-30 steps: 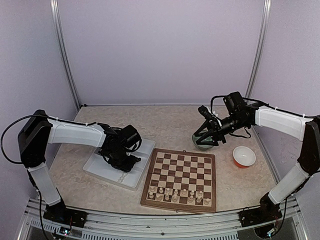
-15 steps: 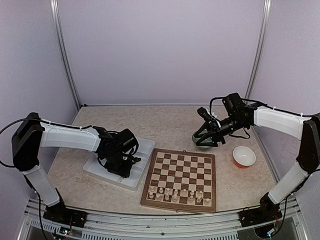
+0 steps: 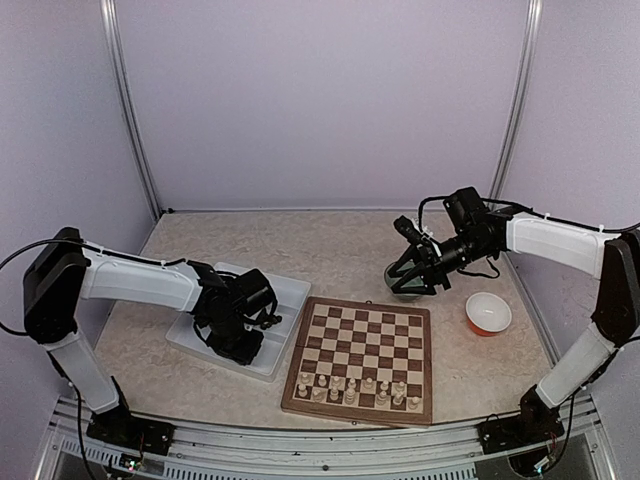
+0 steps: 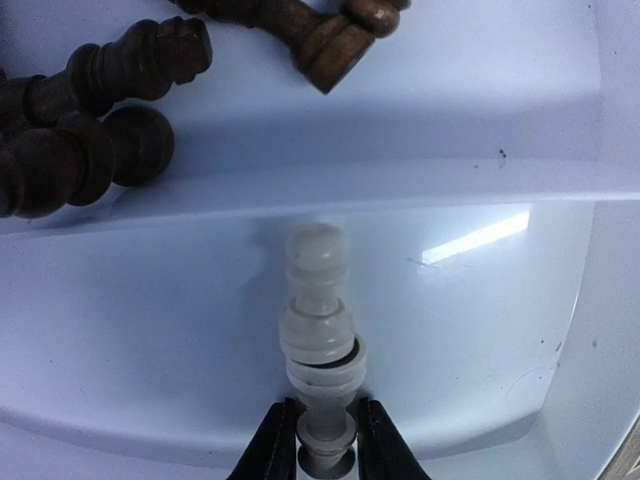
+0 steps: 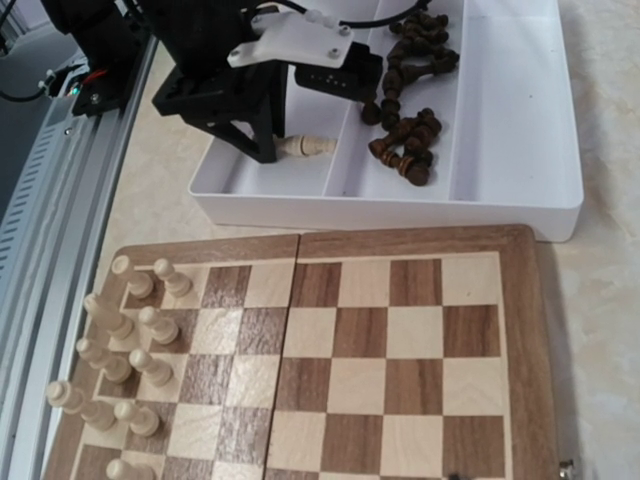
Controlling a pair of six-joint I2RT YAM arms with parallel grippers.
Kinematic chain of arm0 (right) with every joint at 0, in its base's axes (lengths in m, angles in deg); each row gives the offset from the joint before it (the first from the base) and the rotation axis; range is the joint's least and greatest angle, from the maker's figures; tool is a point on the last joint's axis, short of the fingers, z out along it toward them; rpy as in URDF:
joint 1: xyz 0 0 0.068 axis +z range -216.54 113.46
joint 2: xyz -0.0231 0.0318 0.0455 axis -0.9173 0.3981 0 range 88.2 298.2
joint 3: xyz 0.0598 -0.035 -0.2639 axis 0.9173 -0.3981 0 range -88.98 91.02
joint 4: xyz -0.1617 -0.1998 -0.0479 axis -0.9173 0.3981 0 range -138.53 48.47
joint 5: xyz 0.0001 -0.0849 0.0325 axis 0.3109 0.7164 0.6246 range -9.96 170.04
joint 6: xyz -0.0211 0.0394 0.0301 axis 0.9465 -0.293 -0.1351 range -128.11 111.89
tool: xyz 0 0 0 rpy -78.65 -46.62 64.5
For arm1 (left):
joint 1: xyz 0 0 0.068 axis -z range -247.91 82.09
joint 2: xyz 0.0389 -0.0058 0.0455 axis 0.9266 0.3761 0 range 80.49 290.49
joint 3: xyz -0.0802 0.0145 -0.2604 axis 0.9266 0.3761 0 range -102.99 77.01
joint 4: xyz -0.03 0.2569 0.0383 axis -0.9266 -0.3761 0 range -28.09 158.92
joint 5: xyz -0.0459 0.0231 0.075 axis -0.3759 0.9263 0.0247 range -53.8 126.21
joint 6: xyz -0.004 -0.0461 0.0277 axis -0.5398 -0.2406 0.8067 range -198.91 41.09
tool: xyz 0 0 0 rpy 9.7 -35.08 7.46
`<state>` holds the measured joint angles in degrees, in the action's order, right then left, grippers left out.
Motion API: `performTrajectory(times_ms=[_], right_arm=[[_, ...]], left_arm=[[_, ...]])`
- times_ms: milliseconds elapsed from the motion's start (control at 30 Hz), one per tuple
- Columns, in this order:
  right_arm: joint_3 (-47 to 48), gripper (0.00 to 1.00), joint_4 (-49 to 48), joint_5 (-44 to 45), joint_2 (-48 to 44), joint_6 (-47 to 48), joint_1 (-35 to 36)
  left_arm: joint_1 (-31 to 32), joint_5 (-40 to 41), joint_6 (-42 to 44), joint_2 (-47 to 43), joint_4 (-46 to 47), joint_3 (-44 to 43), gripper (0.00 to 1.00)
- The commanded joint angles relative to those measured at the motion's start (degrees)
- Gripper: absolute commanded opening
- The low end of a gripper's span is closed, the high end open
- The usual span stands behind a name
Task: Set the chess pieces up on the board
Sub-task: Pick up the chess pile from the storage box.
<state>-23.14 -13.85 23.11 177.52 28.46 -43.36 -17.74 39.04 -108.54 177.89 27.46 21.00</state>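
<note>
My left gripper (image 4: 325,450) is down in the white divided tray (image 3: 290,295), shut on the base of a cream-white chess piece (image 4: 320,330) that lies on the tray floor; the piece also shows in the right wrist view (image 5: 310,147). Several dark pieces (image 4: 90,150) lie in the neighbouring compartment (image 5: 405,140). The wooden board (image 3: 370,330) has several white pieces (image 3: 355,388) on its two near rows, also seen in the right wrist view (image 5: 130,340). My right gripper (image 3: 415,275) hovers open and empty beyond the board's far right corner.
A dark green bowl (image 3: 405,285) sits under the right gripper. A red bowl (image 3: 488,313) stands to the right of the board. The tray lies just left of the board. Metal rails run along the near table edge (image 3: 300,455).
My left gripper has moved toward the near end of the tray and lowered onto the white piece. The right arm has barely moved.
</note>
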Motion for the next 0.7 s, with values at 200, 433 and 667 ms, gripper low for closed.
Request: performTrajectory(times_ms=[200,433,667], right_arm=[[1.70,0.53,1.01,-0.64,0.49,0.04,-0.15],[3.29,0.50,-1.29,-1.88,0.55,-4.88,0.04],[8.53,0.43,0.58,-8.79,7.42,-10.97,2.92]], left_arm=[[-0.16,2.43,3.42,0.94,1.95,-1.50,0.07],[4.22,3.57,8.56,-7.48,3.37,-3.61,0.00],[7.91,0.46,11.10,-12.49,10.42,-4.45,0.00]])
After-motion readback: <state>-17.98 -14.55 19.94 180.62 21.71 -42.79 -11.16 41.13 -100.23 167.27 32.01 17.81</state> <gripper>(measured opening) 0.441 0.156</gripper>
